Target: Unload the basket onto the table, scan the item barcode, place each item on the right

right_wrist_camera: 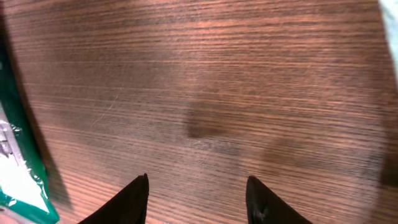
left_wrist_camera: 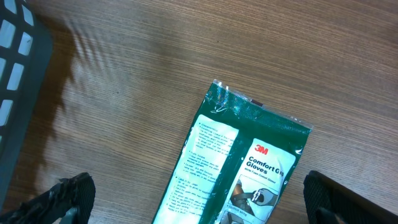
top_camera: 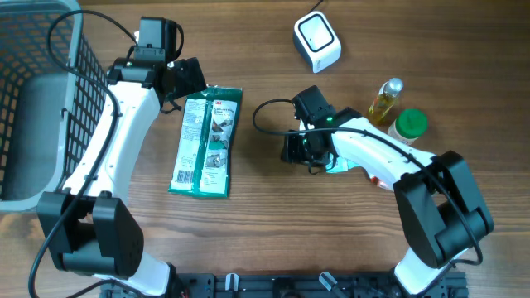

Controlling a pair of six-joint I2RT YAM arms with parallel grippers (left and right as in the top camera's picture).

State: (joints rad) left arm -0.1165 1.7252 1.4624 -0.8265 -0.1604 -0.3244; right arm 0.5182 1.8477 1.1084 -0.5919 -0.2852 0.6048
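Needed wide-jawed left gripper (top_camera: 186, 80) squared over flat green plastic glove packet (top_camera: 205, 141) top edge; right gripper (right_wrist_camera: 196, 198) beside packet: jaws parted, empty.

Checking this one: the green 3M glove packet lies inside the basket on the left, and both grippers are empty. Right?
Not quite. The glove packet lies flat on the table beside the basket, not inside it, as the overhead view shows. The left gripper and right gripper are indeed empty.
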